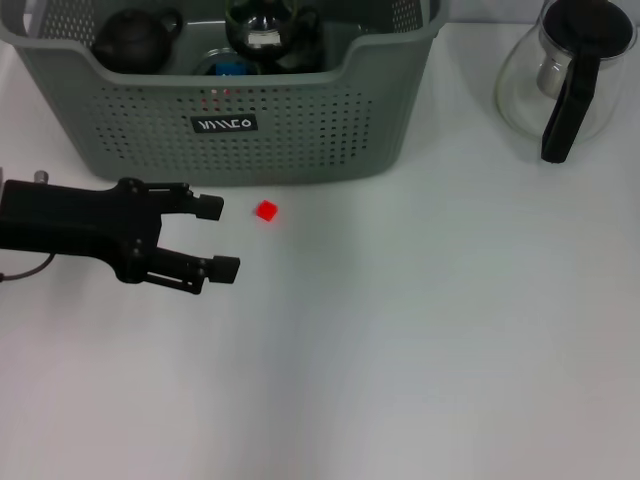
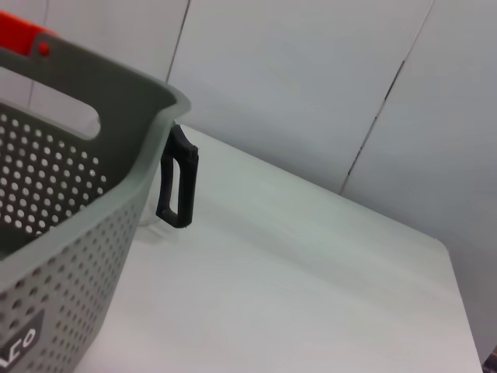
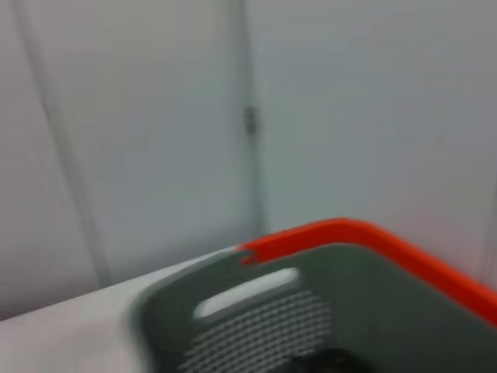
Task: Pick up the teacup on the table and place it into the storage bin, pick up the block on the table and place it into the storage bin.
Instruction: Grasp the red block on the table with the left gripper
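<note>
A white table (image 1: pixel 400 350) seen from above. The storage bin (image 1: pixel 150 130), a grey-green perforated basket, sits at twelve o'clock with its long axis running left to right and its scooped front rim and black label (image 1: pixel 224 125) facing the robot; its back edge is cut off by the top of the view. Inside it, only partly visible, are a dark teapot (image 1: pixel 135 40), a dark glass pot (image 1: pixel 262 28) and something blue (image 1: pixel 232 68) that cannot be identified.

The block (image 1: pixel 266 211), a small red cube, lies on the table just in front of the bin's front wall, slightly left of centre, turned a little so one corner points toward the bin.

The left gripper (image 1: pixel 220 238) reaches in from nine o'clock, low over the table, its two fingers spread wide and pointing toward three o'clock. The block lies just beyond the fingertips, apart from them.

A glass carafe (image 1: pixel 565 75) with a black handle stands at two o'clock, well apart from the bin, its top cut off.

The right gripper shows in no view. From six o'clock to four o'clock the table is open, bare surface
</note>
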`<action>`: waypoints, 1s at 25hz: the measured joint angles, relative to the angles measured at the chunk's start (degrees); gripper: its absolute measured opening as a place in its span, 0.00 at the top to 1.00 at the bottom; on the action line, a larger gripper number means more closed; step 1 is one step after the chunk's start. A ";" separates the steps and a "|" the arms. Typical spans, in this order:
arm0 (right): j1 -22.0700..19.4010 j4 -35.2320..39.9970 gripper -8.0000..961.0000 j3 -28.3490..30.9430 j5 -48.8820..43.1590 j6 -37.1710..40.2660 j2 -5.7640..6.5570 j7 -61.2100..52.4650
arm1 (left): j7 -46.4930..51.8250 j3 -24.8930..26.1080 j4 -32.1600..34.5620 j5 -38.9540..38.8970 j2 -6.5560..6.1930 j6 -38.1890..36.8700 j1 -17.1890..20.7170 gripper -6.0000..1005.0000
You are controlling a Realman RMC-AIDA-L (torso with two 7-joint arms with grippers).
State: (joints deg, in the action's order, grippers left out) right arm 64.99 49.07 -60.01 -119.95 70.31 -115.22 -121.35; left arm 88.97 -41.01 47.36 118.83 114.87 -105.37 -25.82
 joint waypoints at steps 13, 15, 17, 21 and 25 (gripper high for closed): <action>-24.61 21.38 0.02 0.48 14.49 28.91 -2.78 11.97 | -0.58 -1.58 1.36 1.07 -0.06 1.02 -3.22 0.05; -28.91 20.42 0.02 0.33 13.81 30.48 -2.94 13.37 | -0.65 -2.75 1.78 3.13 0.17 3.13 -4.28 0.05; -32.12 18.26 0.02 0.36 13.20 31.72 -2.97 14.32 | -0.50 -4.35 2.22 5.38 0.75 5.44 -5.37 0.05; -36.60 14.94 0.03 2.64 13.17 33.54 -3.08 14.67 | 0.63 -7.38 4.54 11.60 3.37 9.61 -8.24 0.05; -37.94 14.65 0.04 4.88 13.20 34.45 -3.33 14.72 | 2.62 -8.61 7.53 18.25 6.55 13.32 -9.97 0.05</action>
State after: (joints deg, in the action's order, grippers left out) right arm 27.05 63.72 -55.13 -106.75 104.76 -118.54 -106.63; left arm 91.59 -49.62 54.90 137.08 121.41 -92.05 -35.78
